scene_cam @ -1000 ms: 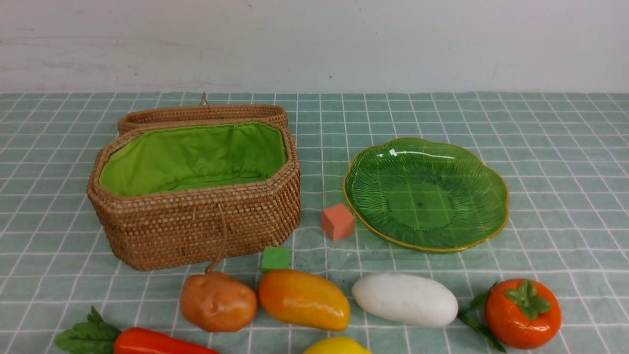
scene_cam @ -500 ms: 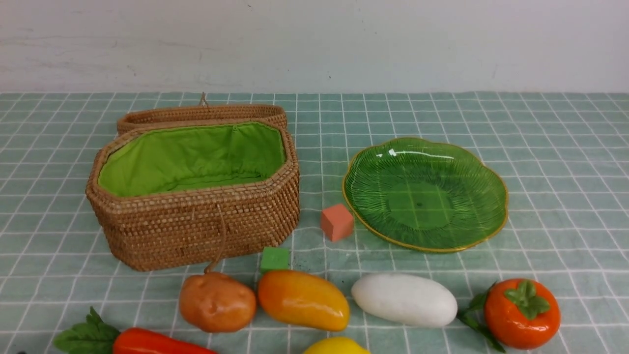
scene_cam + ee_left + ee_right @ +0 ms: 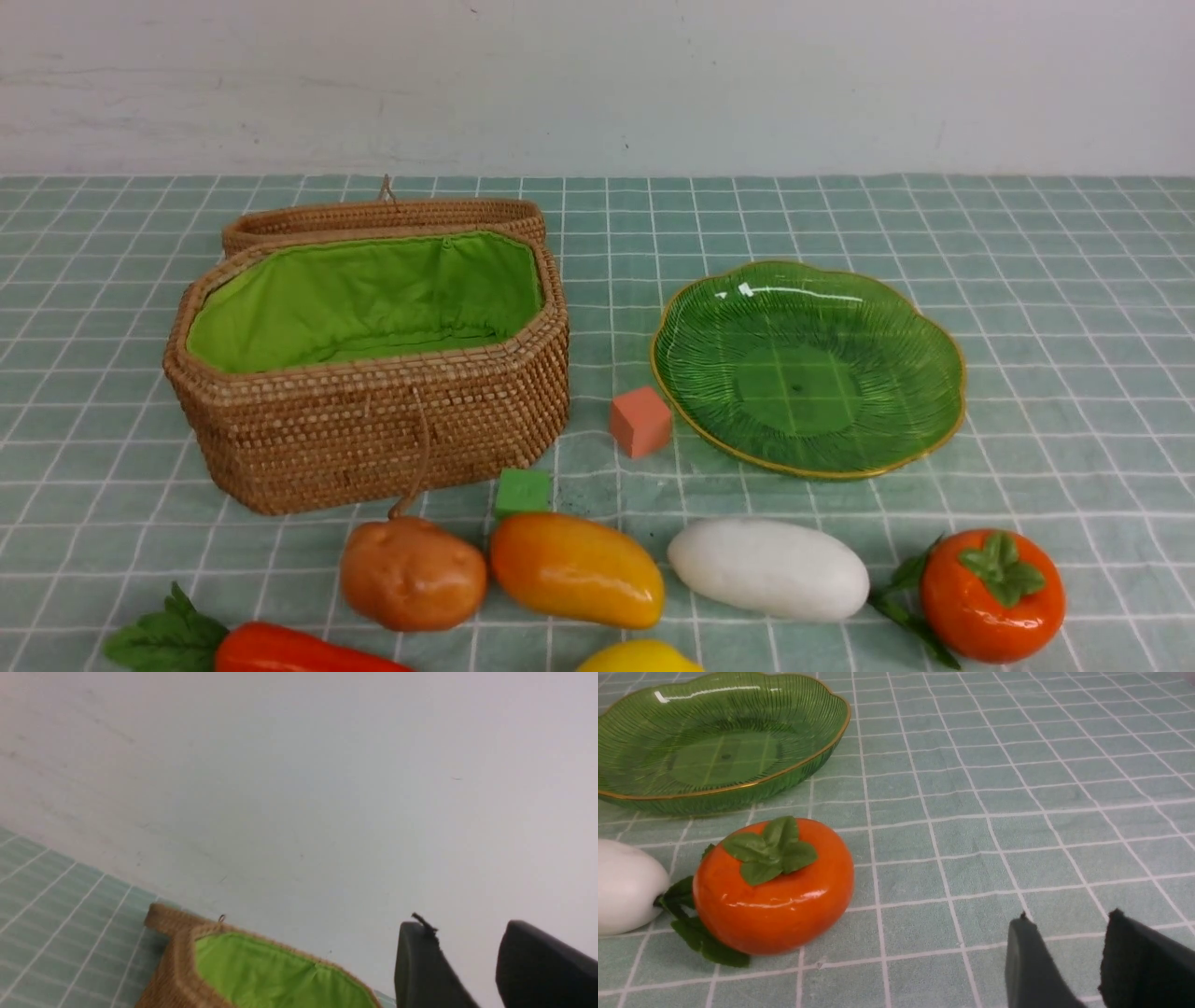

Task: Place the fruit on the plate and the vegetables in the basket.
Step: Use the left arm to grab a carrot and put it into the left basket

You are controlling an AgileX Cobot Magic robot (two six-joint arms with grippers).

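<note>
The open woven basket (image 3: 373, 439) with green lining stands at the left, and the green plate (image 3: 887, 308) at the right; both hold nothing. Along the front lie the carrot (image 3: 280, 651), potato (image 3: 413, 573), mango (image 3: 576, 568), lemon (image 3: 638, 658), white radish (image 3: 768, 568) and persimmon (image 3: 992, 594). The eggplant is out of view. Neither arm shows in the front view. My left gripper (image 3: 467, 927) is open and empty, up in the air, with the basket (image 3: 177, 956) below it. My right gripper (image 3: 1069, 919) is open and empty, low over the cloth beside the persimmon (image 3: 775, 896).
A salmon-pink cube (image 3: 640, 422) sits between basket and plate. A small green cube (image 3: 522, 491) sits in front of the basket. The basket lid (image 3: 383, 217) lies folded back behind it. A white wall stands behind the checked green tablecloth (image 3: 1074, 280).
</note>
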